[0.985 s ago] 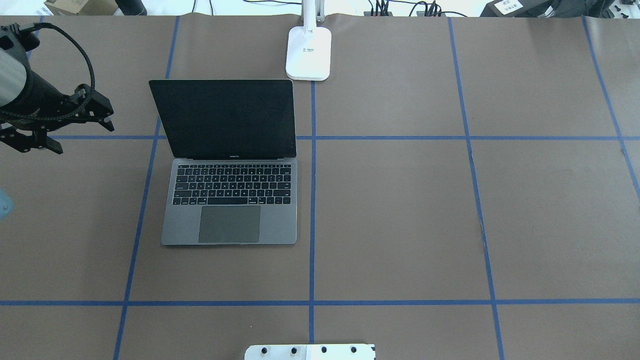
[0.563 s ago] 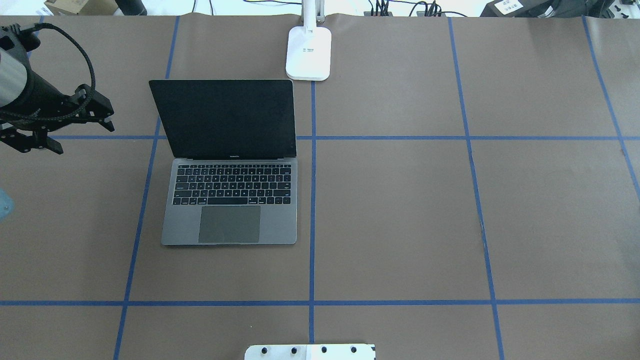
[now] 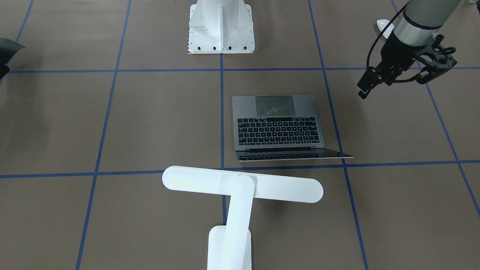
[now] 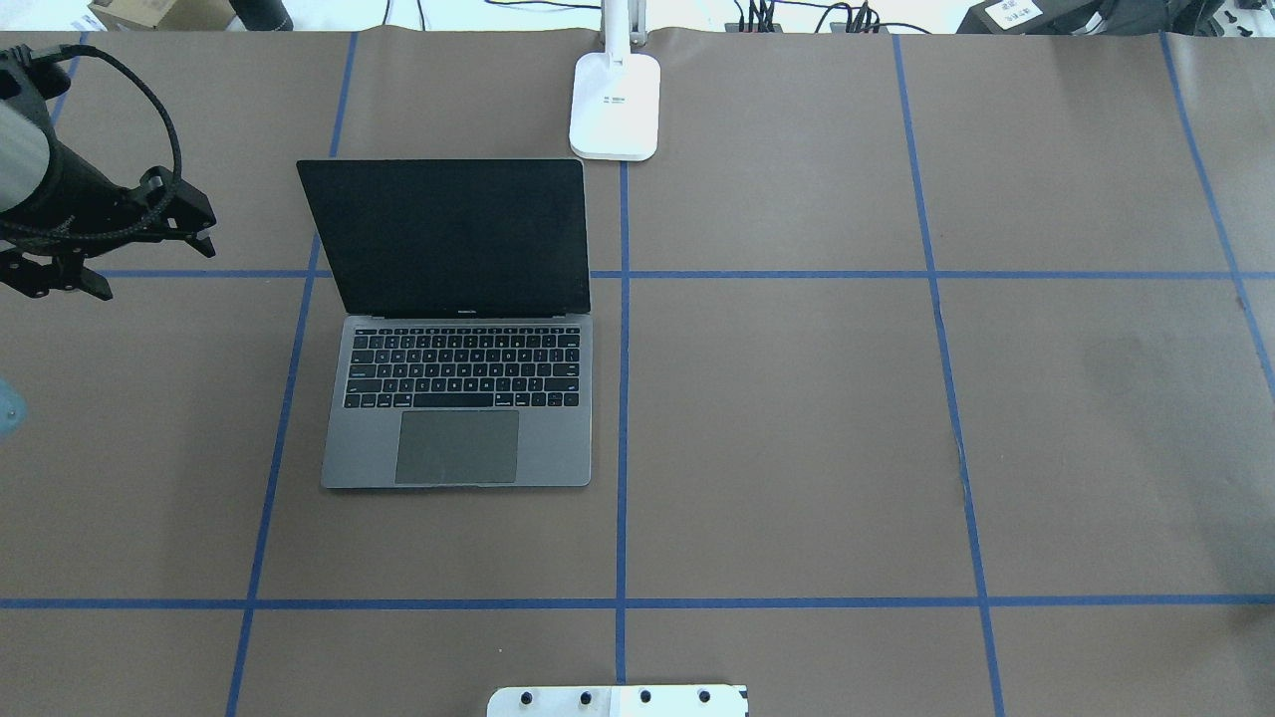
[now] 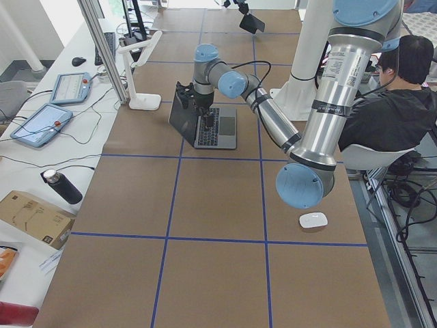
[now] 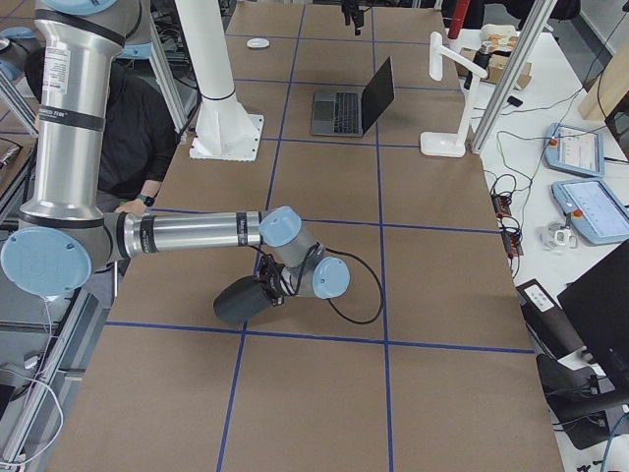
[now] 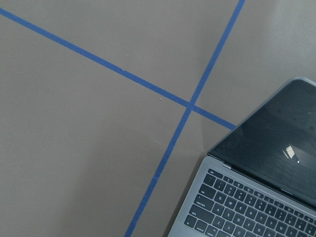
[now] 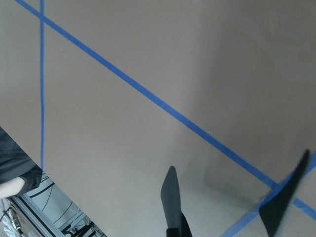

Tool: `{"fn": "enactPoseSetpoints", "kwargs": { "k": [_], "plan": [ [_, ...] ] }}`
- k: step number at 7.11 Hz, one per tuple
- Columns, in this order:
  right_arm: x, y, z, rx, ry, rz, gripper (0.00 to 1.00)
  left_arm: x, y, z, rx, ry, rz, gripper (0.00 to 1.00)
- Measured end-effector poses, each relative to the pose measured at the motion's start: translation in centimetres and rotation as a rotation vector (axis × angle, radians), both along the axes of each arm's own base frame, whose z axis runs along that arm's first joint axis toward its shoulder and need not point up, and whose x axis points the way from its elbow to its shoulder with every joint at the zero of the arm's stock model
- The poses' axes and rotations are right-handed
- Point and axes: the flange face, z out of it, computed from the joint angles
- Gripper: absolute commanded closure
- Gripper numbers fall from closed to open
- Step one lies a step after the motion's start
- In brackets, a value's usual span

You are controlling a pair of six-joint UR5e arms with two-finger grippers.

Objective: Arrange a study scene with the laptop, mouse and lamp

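Observation:
The laptop (image 4: 453, 329) stands open on the brown table, left of centre, and also shows in the front view (image 3: 277, 125). The lamp has its base (image 4: 615, 105) at the far edge, and its bar head (image 3: 243, 185) hangs just beyond the laptop's screen. The mouse (image 5: 313, 220) (image 3: 383, 25) lies near the robot-side edge on my left and peeks out behind my left arm. My left gripper (image 4: 149, 269) is open and empty above the table, left of the laptop. My right gripper (image 8: 227, 202) is open and empty over bare table at the far right.
A white bolted pedestal (image 3: 221, 28) stands at the robot-side middle edge. Blue tape lines (image 4: 623, 438) divide the table into squares. A seated person (image 5: 403, 102) is behind the robot. Tablets (image 5: 41, 119), a bottle and a box lie on the side bench.
My left gripper has drifted a little further left and away from the laptop. The laptop and lamp have not moved.

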Motion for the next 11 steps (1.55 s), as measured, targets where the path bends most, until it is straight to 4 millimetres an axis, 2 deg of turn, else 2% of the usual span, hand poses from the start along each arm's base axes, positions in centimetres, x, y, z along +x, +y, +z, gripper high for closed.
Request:
{"fn": "enactPoseSetpoints", "kwargs": {
  "k": [2, 3, 4, 5, 6, 7, 8, 11],
  "plan": [
    [-1.9, -3.1, -5.3, -0.011, -0.027, 0.015, 1.0, -0.1, 0.1, 0.2, -0.001, -0.004, 0.0, 0.0],
    [-4.0, -5.2, -9.3, 0.003, -0.034, -0.006, 1.0, -0.1, 0.1, 0.4, -0.004, -0.006, -0.001, 0.0],
    [-6.7, -6.7, -14.2, 0.014, -0.028, -0.03, 1.0, -0.3, 0.2, 0.7, -0.009, -0.011, 0.0, 0.0],
    [-10.0, -7.2, -19.4, 0.014, -0.005, -0.051, 1.0, -0.4, 0.3, 1.4, -0.017, -0.018, 0.001, 0.0],
    [-13.0, -7.3, -23.6, -0.003, 0.025, -0.061, 1.0, -0.5, 0.4, 2.1, -0.022, -0.027, 0.009, 0.0],
    [-15.5, -7.3, -26.8, -0.028, 0.06, -0.069, 1.0, -0.8, 0.7, 3.2, -0.017, -0.043, 0.034, 0.0],
    [-17.5, -7.4, -28.6, -0.052, 0.093, -0.076, 1.0, -1.1, 1.0, 4.5, -0.009, -0.06, 0.066, 0.0],
    [-22.4, -8.7, -30.7, -0.087, 0.171, -0.031, 1.0, -1.9, 1.5, 6.7, 0.019, -0.092, 0.134, 0.0]
  ]
}}
